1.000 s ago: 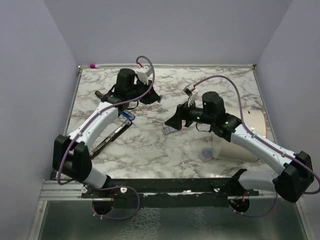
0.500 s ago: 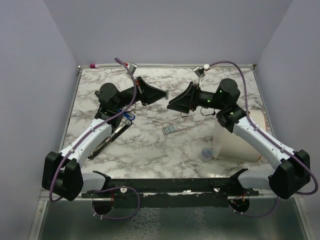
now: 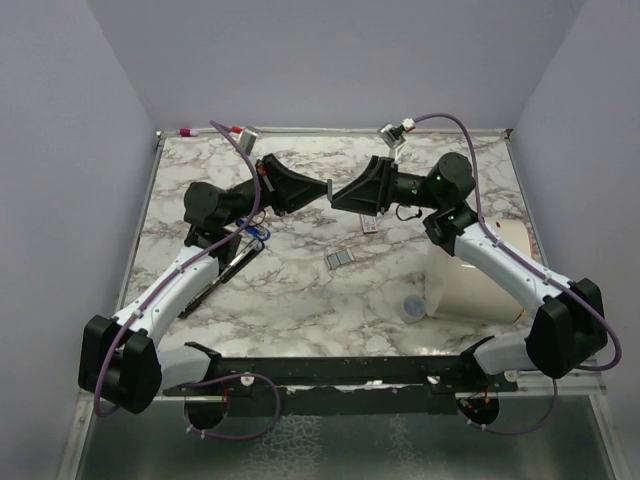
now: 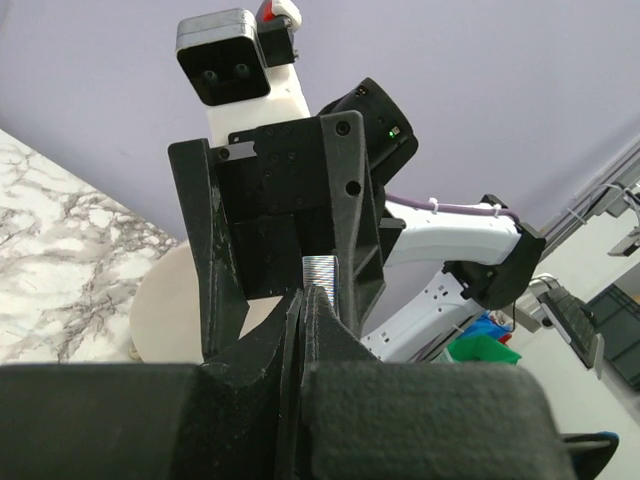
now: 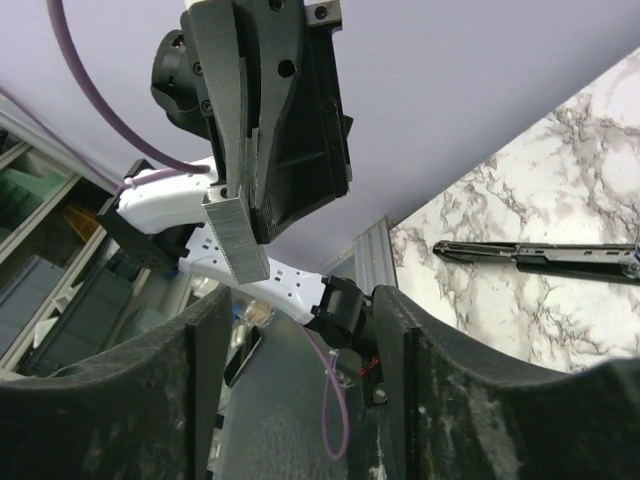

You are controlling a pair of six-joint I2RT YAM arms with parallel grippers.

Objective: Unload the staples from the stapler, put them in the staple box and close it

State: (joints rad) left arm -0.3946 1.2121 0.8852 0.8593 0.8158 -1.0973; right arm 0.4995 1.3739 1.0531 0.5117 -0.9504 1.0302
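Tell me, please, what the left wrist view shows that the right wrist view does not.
Only the left wrist view shows the pale round object on the marble table. Only the right wrist view shows the pen lying on that table. Both show the staples pinched in the shut left claw, with the open right claw facing them.

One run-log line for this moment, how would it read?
left jaws: shut on staple strip | right jaws: open, facing it | both raised over table
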